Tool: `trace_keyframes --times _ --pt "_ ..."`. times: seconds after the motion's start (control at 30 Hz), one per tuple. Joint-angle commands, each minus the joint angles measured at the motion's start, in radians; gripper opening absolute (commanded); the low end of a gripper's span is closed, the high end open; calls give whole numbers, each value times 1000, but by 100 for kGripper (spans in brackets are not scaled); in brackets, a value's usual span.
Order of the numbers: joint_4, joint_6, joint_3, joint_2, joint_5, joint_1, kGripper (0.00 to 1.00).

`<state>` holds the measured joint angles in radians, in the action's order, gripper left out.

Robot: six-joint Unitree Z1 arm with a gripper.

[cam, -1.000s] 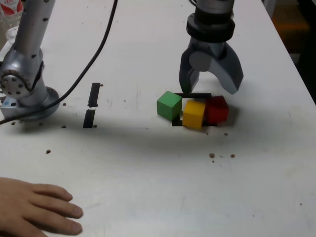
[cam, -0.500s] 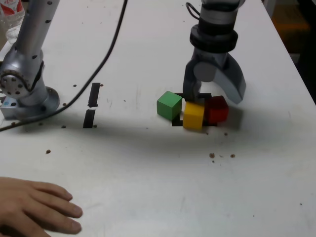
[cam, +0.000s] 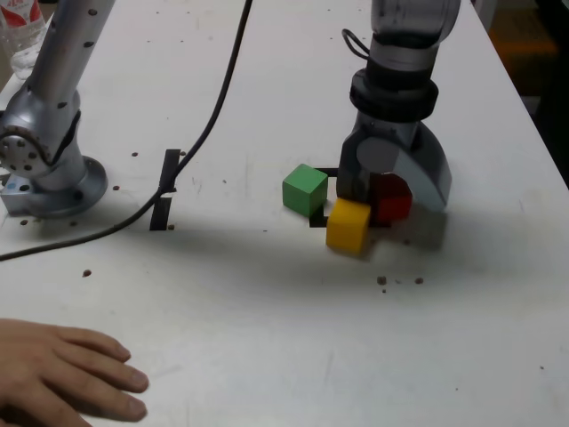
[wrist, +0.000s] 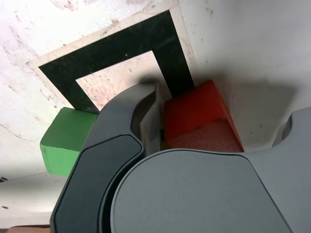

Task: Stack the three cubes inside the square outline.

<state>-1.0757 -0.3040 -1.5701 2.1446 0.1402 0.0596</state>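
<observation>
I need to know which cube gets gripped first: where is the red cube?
In the exterior view, the red cube sits between the open gripper's jaws, right of the yellow cube.

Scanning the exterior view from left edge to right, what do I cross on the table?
Hand → arm base → black bars → green cube → yellow cube → red cube, between the open gripper's jaws.
</observation>
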Motion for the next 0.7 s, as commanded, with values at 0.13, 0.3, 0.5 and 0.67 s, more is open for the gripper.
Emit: trace_keyframes --times 0.13,0.3,0.5,0.67 --pt "5 26 0 5 2 12 85" --pt "12 70 10 4 -16 13 66" --pt "27 90 18 5 -44 14 48" --pt "44 91 14 2 -53 16 33"
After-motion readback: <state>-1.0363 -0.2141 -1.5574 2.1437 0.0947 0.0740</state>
